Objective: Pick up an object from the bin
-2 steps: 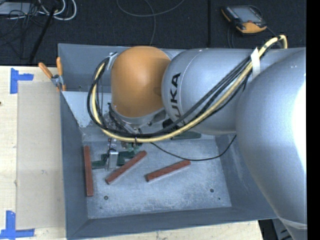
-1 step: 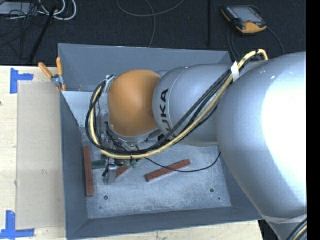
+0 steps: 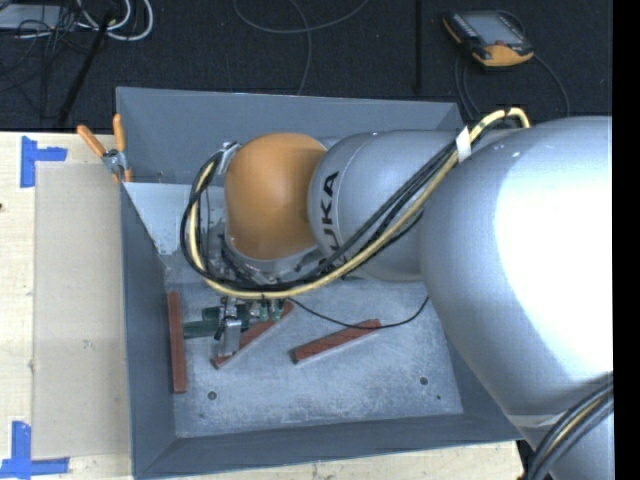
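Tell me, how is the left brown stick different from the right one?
The left stick points up and down in the view; the right stick lies slanted, nearly sideways. The left stick lies close along the left wall of the bin; the right stick lies out on the open floor. Both are thin, reddish-brown and lie flat on the floor.

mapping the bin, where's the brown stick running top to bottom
Camera view: the brown stick lies on the bin floor by the left wall, just left of the gripper and a slanted stick.
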You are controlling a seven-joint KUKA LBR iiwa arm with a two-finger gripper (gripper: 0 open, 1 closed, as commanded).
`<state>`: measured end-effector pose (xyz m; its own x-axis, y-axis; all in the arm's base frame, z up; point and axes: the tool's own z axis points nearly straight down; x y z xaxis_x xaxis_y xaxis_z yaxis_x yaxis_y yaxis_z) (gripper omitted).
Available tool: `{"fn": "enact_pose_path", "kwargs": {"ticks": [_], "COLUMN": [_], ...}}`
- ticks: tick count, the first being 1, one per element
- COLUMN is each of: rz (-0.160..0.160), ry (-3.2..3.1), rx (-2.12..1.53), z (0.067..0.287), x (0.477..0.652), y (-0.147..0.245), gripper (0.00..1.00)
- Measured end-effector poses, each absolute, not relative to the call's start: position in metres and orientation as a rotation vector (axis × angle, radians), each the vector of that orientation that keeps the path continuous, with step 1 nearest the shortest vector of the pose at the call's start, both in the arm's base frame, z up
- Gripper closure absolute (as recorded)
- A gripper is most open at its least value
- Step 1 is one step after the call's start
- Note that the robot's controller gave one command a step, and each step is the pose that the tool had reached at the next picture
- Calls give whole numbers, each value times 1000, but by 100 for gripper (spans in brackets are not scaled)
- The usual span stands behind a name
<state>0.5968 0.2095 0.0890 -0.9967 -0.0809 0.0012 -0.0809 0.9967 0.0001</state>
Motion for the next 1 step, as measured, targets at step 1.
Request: {"fn": "enact_pose_path", "kwargs": {"ticks": [1], "rz": [-2], "ry": [-3136], "rx": [-60], "z": [73], "x": [588], "y": [166], "gripper": [100]}}
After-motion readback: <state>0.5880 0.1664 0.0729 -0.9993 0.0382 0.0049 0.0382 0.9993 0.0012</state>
